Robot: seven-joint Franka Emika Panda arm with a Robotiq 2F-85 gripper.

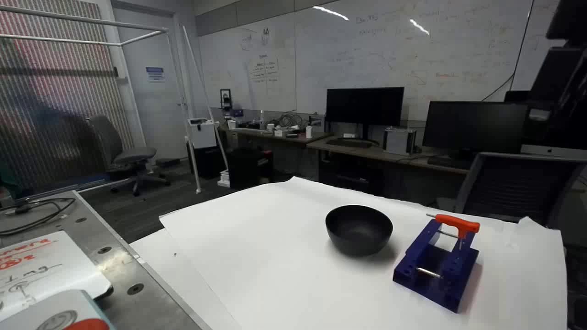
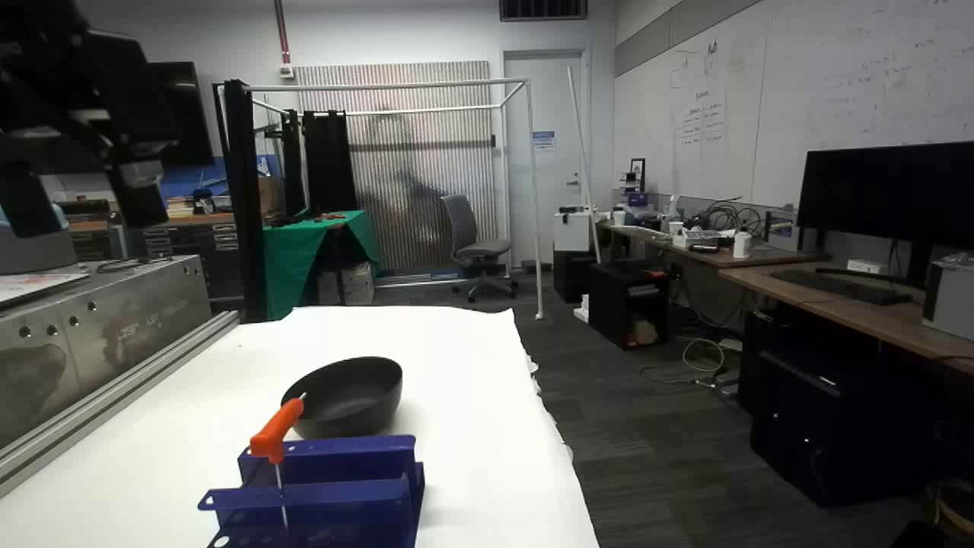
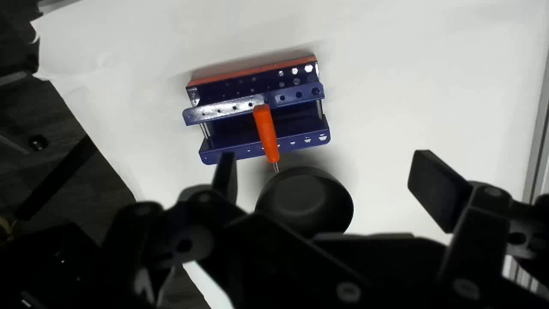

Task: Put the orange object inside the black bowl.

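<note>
Cluttered room, dim light: scribbled whiteboard (image 1: 321,55) along the back wall, monitors (image 1: 364,105) on the desks below it. In an exterior view I have the white-covered worktop (image 1: 257,247). The black bowl (image 1: 360,231) sits upright on it, the dark blue holder (image 1: 424,289) near it. The orange object (image 1: 458,223), a tool with an orange handle, is perched on the holder, outside the bowl.

In an exterior view taking in the green cloth (image 2: 304,251) and office chair (image 2: 459,221), my pincer (image 2: 91,217) hangs raised at upper left, well apart from the bowl. The tool's thin metal shaft runs down through the holder; a short metal tip pokes from one end of the handle.

Wrist view: the pincer's pads (image 3: 437,191) stand wide apart. Bowl shows between them, partly hidden by the pincer's body. Orange handle lies across two blue rails, tip toward the bowl.
</note>
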